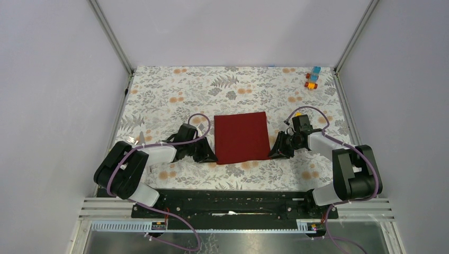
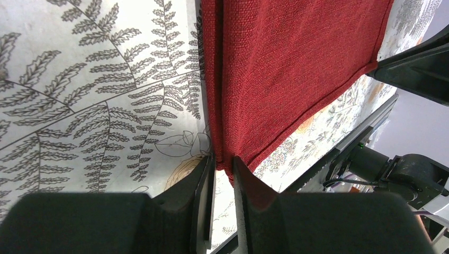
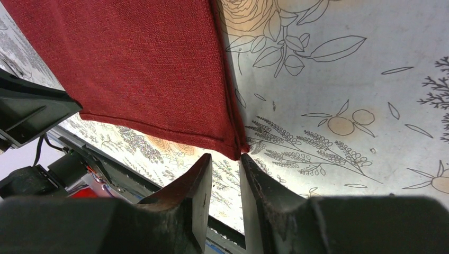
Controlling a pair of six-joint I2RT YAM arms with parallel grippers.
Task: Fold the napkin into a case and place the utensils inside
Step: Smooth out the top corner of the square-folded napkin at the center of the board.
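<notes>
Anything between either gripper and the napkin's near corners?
Nothing visible does. The left gripper straddles the near left corner of the napkin; the right gripper has its tips right at the near right corner.

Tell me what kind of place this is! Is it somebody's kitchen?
Probably not: it looks like a robot test booth. Plain walls and metal frame posts box in a flowery table, and a black robot left arm and right arm are bolted at its near edge.
</notes>
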